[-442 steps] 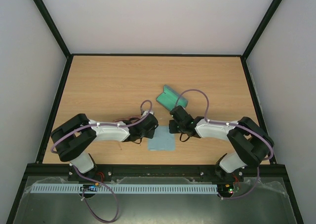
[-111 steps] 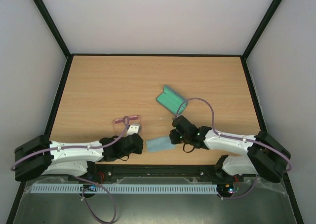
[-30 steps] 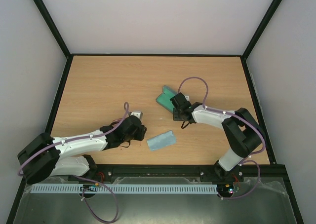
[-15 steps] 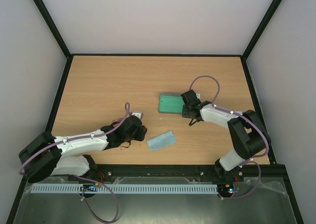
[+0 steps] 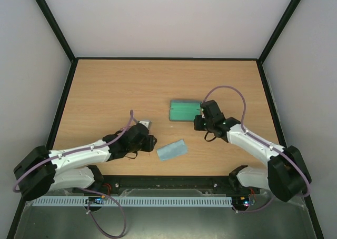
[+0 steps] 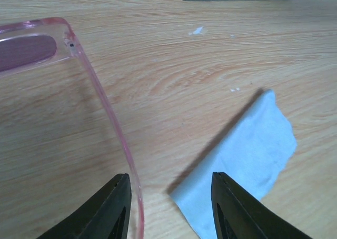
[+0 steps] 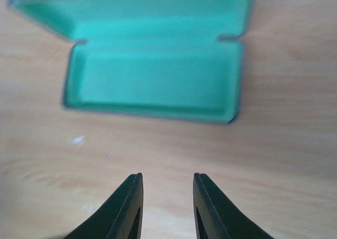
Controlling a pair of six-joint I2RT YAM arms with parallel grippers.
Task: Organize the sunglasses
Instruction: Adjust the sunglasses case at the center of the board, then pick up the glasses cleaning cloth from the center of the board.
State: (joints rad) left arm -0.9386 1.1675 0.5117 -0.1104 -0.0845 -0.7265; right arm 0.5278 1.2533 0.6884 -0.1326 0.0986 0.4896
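The sunglasses [image 6: 31, 47] show in the left wrist view: a thin pink translucent frame with a pinkish lens at upper left. One slender arm [image 6: 113, 118] runs down just inside the left finger [image 6: 113, 210]. My left gripper [image 6: 169, 176] is open, with its jaws wide apart and flanking that arm. From above, the left gripper [image 5: 151, 142] covers the sunglasses. The grey-blue case [image 5: 184, 111] lies open and flat, showing its green lining [image 7: 158, 76]. My right gripper [image 7: 167, 175] is open and empty, just short of the case, and sits at the case's right corner [image 5: 198, 124] in the top view.
A light blue cloth [image 5: 172, 149], crumpled into a strip, lies between the two grippers, and its corner [image 6: 247, 155] reaches under the left gripper's right finger. Black frame rails [image 5: 168, 179] border the wooden table.
The case has gone from lying diagonally to lying straight, still open. The right gripper has drawn back to the right of it. The left arm has hardly moved.
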